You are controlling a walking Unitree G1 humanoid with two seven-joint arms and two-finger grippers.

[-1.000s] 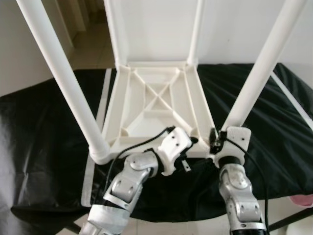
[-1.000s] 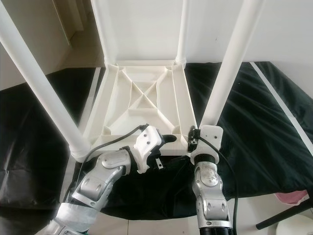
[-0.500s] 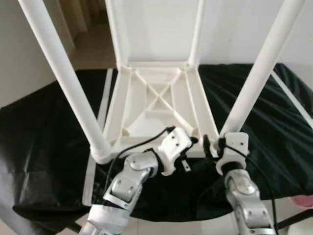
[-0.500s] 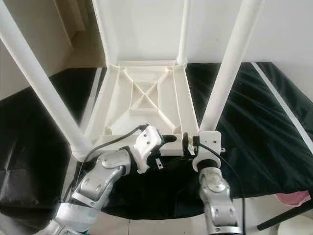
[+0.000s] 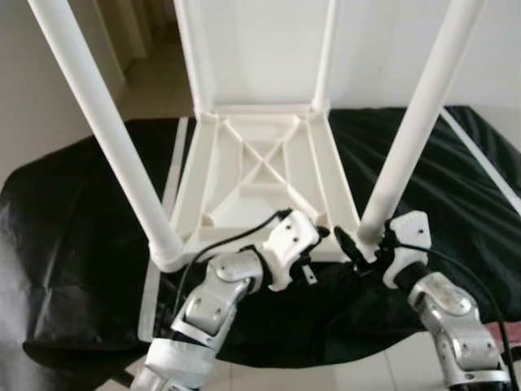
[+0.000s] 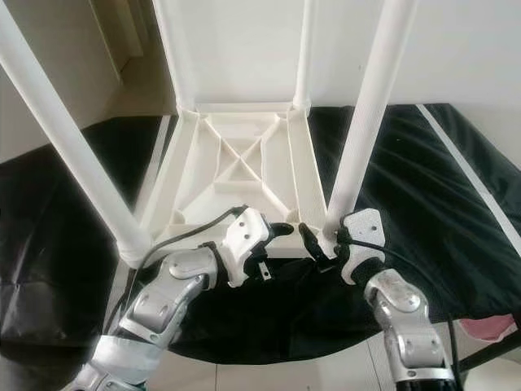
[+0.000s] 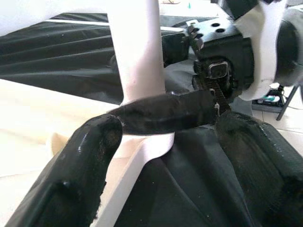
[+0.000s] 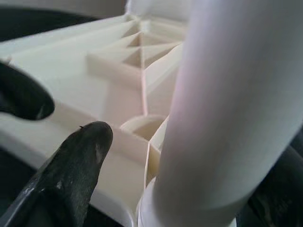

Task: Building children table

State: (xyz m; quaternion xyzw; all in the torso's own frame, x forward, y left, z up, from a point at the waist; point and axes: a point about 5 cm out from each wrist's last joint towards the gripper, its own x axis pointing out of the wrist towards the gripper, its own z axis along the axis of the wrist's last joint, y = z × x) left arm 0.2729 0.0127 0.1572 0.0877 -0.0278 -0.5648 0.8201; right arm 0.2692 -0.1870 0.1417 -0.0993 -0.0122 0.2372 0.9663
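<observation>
Black sheet (image 5: 73,244) covers a work table; table (image 5: 260,175) lies upside down on it, legs up. Right gripper (image 6: 328,243) pinches the near right leg (image 6: 358,138) at its base, seemingly seating it in the socket. Left gripper (image 6: 281,230), spread, straddles the near rim beside it, probably steadying.

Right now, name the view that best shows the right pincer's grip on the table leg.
Left wrist view: one black finger of the right pincer wraps across the leg's base, seen side-on. The eye views show this contact small, from above. The right wrist view shows the leg close and blurred beside one fingertip.
</observation>
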